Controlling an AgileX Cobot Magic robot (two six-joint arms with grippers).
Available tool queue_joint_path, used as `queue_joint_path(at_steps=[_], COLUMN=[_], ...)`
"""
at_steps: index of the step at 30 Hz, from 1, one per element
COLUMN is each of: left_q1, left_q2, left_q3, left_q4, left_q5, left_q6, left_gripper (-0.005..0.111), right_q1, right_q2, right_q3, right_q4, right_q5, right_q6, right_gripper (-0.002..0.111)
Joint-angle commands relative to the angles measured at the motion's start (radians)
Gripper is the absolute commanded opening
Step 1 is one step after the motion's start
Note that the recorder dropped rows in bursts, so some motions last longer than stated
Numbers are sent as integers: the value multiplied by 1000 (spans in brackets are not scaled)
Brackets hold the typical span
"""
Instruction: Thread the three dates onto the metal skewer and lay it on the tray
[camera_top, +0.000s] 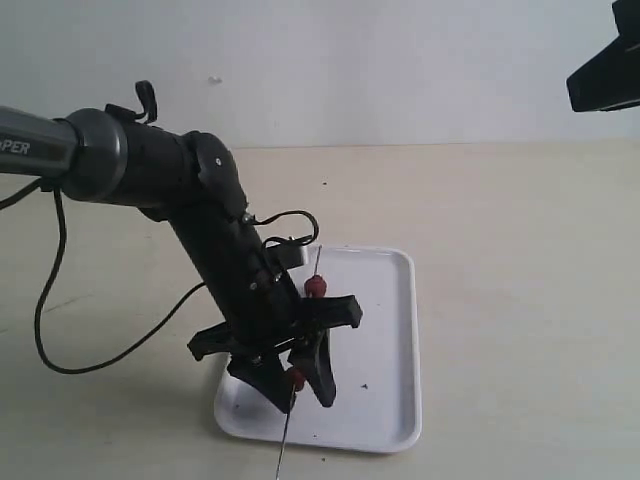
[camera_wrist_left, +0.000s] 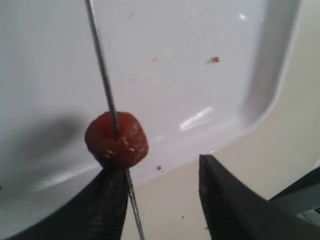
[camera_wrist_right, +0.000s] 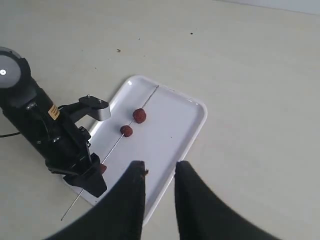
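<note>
Running lengthwise along the tray (camera_top: 385, 300), metal skewer (camera_wrist_left: 103, 70) with three dates (camera_wrist_right: 139, 116), end past the rim, left claw (camera_wrist_left: 157, 165) released

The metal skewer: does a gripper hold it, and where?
Nothing is held. The metal skewer lies on the tray; left gripper open around it, right gripper empty.

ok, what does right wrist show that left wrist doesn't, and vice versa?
Right wrist only: all three dates on the skewer, the whole tray, the left arm. Left wrist only: close-up of the skewer piercing the end date, red specks on the tray, left gripper open beside that date. Shared: skewer, tray, end date.
</note>
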Motion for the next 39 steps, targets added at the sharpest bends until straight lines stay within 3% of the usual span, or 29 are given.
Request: queue_joint_path(at_steps=[1, 12, 18, 20, 23, 24, 26, 27, 29, 32, 39], left_q1=[-4, 3, 13, 27, 65, 77, 100, 108, 118, 118, 118], left_q2=[0, 24, -38, -72, -162, -214, -325, -381, -561, -752, -1169], left_q3=[-62, -188, -247, -247, -245, -228, -158, -112, 61, 274, 783], left_q4=[41, 112, 307, 381, 421, 432, 442, 442, 462, 483, 479], left_q5=[50, 148, 148, 148, 148, 148, 29, -44, -283, -516, -881], left_q6=[-40, -93, -81, -63, -20, -3, 28, 44, 64, 65, 63], left_gripper=[46, 45, 45, 36, 0, 0, 0, 0, 0, 0, 0], right_q1=[-4, -4, -4, -4, -4, -4, -4, -4, -4, -4, -4], right_q2=[0, 45, 59, 59, 57, 46, -3, -29, -112, -192, -348], right_q3=[3, 3, 3, 3, 5, 16, 79, 119, 263, 406, 646], right_q4=[-1, 1, 1, -2, -37, -60, -75, -75, -72, -75, -77], right_q5=[-18, -27, -33, -40, -40, -62, -158, -209, -340, -459, -574], right_q6=[-5, -5, -5, -5, -5, -1, 18, 17, 17, 13, -29], right_gripper=[23, 23, 23, 23, 20, 15, 1, 0, 0, 0, 0])
